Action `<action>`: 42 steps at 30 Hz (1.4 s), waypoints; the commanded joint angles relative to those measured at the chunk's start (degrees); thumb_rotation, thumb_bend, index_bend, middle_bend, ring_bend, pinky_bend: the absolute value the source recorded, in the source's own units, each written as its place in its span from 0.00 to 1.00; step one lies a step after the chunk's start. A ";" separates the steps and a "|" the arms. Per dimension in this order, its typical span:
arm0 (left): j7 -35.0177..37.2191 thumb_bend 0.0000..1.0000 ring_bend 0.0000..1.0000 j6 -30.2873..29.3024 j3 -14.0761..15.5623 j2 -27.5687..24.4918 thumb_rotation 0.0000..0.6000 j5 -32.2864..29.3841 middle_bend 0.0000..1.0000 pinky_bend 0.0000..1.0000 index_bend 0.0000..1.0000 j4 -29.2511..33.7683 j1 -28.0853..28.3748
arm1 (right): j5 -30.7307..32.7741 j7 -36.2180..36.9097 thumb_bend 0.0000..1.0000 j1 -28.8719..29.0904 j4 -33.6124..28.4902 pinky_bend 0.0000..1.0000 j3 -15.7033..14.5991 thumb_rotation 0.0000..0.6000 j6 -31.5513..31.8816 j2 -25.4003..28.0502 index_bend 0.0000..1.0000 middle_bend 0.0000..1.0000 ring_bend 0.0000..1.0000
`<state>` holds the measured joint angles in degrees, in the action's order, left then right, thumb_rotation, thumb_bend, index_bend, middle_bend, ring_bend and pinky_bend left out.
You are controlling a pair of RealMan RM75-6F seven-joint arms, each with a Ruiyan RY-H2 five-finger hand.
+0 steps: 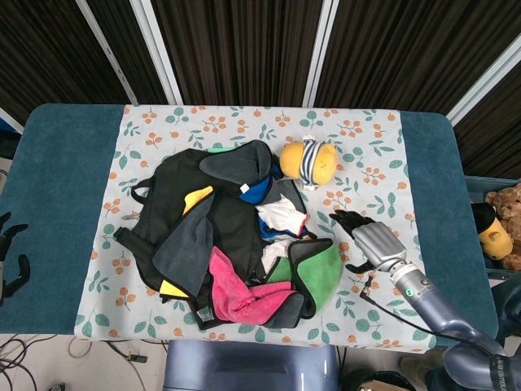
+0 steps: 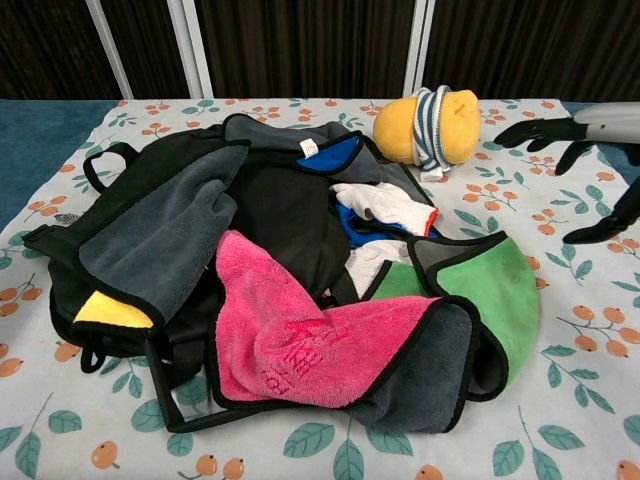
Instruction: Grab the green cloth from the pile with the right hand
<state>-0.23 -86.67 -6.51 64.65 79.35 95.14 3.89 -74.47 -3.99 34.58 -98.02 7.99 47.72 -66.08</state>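
The green cloth (image 1: 321,272) (image 2: 495,290), edged in black with a grey underside, lies at the right front of the cloth pile (image 1: 220,236) (image 2: 250,250). My right hand (image 1: 368,241) (image 2: 580,135) hovers just to the right of it, fingers spread, holding nothing. In the chest view the right hand enters from the right edge above the cloth. My left hand (image 1: 10,265) hangs over the table's left end, fingers apart and empty.
A pink cloth (image 2: 300,335), black and grey cloths, a yellow corner (image 2: 110,310) and a white-and-blue piece (image 2: 385,205) make up the pile. A yellow plush with a striped band (image 1: 309,160) (image 2: 430,125) sits behind it. A teddy bear (image 1: 505,220) sits off the table's right.
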 commanded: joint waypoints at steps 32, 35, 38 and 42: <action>0.57 0.59 0.11 0.40 -0.04 -0.47 1.00 -0.39 0.06 0.00 0.22 0.36 -0.04 | 19.98 -21.02 0.26 7.67 3.42 0.22 -3.93 1.00 -0.55 -12.14 0.14 0.37 0.40; 0.39 0.59 0.11 0.48 -0.07 -0.48 1.00 -0.54 0.06 0.00 0.22 0.49 -0.02 | 19.66 -20.97 0.26 7.81 3.35 0.23 -4.40 1.00 -0.72 -12.08 0.17 0.44 0.47; 0.31 0.59 0.11 0.55 -0.07 -0.51 1.00 -0.64 0.06 0.00 0.22 0.58 0.00 | 19.41 -21.41 0.31 7.83 3.22 0.27 -4.88 1.00 -0.26 -12.03 0.25 0.51 0.55; 0.38 0.59 0.11 0.58 -0.02 -0.54 1.00 -0.63 0.06 0.00 0.22 0.54 -0.03 | 18.27 -21.41 0.47 7.35 3.19 0.37 -5.00 1.00 1.65 -12.38 0.44 0.62 0.65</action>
<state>0.16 -86.09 -6.53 64.11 78.72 95.68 3.86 -55.82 -25.42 42.13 -94.82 3.03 48.87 -78.30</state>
